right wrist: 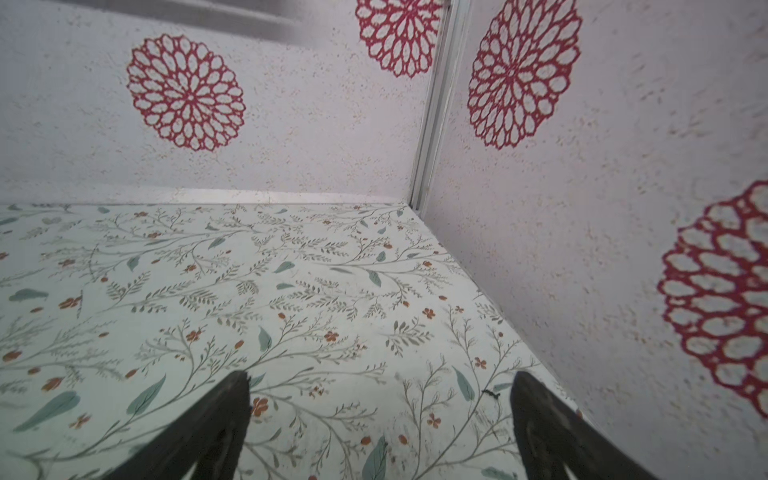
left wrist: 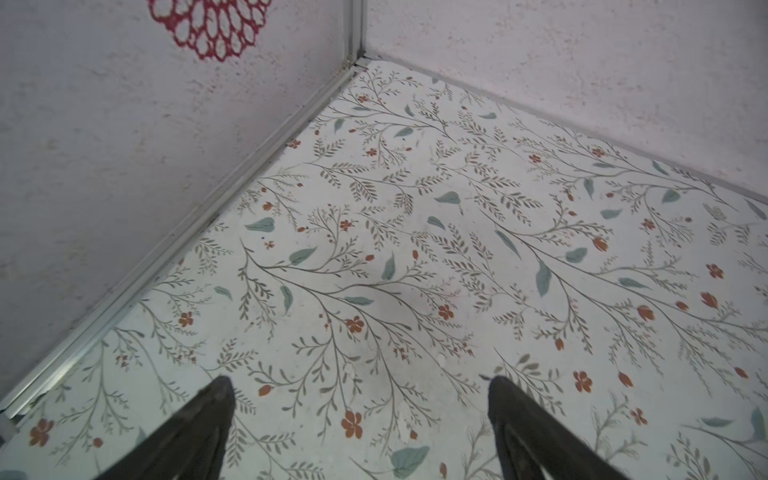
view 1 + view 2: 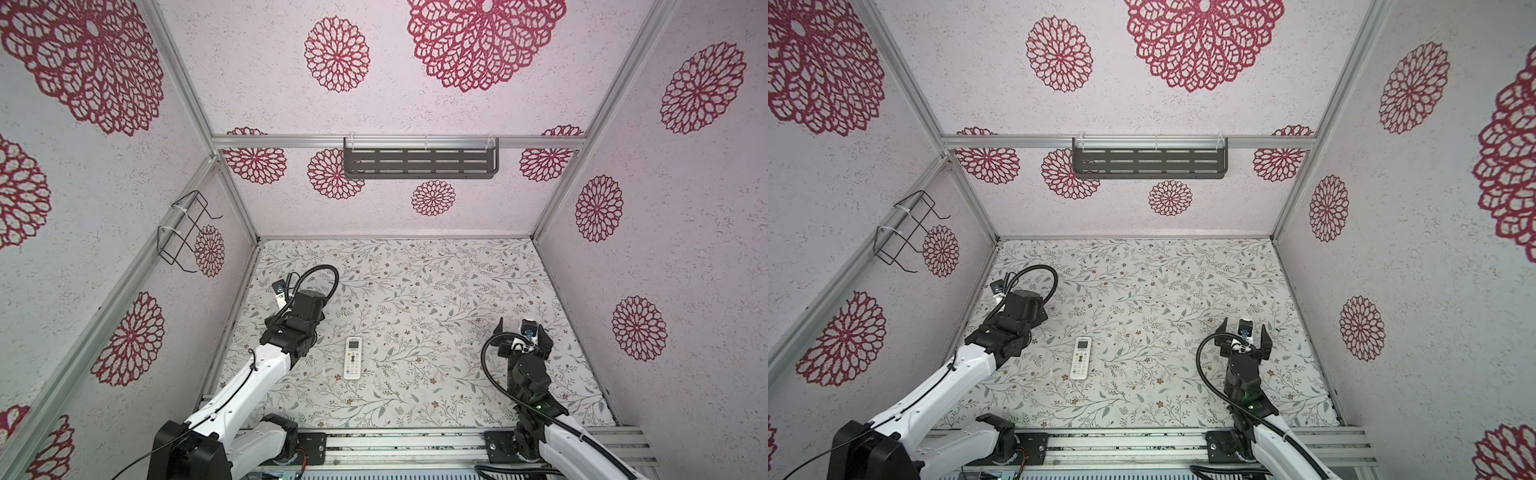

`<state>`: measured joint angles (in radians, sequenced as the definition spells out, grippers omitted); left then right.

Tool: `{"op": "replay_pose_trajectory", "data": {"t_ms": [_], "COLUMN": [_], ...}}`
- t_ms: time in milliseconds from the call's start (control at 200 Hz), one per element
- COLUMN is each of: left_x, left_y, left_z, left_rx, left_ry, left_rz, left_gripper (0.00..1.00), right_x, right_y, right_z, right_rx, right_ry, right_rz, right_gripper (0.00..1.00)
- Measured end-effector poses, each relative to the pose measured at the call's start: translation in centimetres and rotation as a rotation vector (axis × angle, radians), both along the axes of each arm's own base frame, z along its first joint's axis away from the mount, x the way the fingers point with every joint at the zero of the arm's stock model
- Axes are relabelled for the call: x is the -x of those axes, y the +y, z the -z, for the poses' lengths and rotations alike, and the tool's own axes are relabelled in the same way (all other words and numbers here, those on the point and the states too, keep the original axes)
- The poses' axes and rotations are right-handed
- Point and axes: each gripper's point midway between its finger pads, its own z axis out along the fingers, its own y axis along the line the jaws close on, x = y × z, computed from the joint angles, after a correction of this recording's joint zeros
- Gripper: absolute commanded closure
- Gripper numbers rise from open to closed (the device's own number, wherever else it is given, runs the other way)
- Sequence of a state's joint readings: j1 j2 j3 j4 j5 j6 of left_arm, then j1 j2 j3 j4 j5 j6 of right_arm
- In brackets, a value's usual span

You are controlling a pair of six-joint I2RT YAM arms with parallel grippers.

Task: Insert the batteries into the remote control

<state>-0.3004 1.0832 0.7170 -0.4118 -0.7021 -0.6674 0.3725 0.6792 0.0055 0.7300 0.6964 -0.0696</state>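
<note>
Both top views showed the remote control (image 3: 353,358) lying face-up on the surface (image 3: 415,291), its long axis pointing toward the back wall (image 3: 374,216), screen end farthest. The left hand (image 2: 361,386) stood nearer the remote control, and the right hand (image 1: 380,380) well apart. Both hands were spread and empty. No batteries were visible.

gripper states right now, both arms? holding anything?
Left gripper: open, holding nothing.
Right gripper: open, holding nothing.
</note>
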Motion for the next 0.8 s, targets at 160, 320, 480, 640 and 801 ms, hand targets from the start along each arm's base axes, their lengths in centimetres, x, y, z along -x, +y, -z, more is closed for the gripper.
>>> {"op": "replay_pose_trajectory", "data": {"t_ms": [160,320,480,640,801], "left_x": [0.3,0.3,-1.4,-3.2,-4.6], "left_y": [3.0,4.5,4.5,5.3,5.6], "left_z": [1.4,2.7,1.4,1.1,0.9], "left_rx": [0.007,-0.012,-0.029,-0.11,-0.177], "left_ry": [-0.061,-0.088,-0.162,-0.16,-0.202], "left_rz": [-0.051,-0.071,-0.053,-0.052,-0.034], "left_gripper": [0.03,0.03,0.03,0.03,0.03], "right_x": [-1.4,-2.2,-2.8,-3.4,-4.8], "right_y": [-1.8,-1.4,-1.6,-1.6,-1.3], "right_z": [2.3,4.4,4.0,3.9,3.7], "right_rx": [0.016,0.028,0.015,-0.001,-0.008], "right_ry": [0.069,0.129,0.095,0.073,0.058], "right_rz": [0.05,0.022,0.023,0.013,0.0], "right_gripper": [0.01,0.01,0.01,0.01,0.01]}}
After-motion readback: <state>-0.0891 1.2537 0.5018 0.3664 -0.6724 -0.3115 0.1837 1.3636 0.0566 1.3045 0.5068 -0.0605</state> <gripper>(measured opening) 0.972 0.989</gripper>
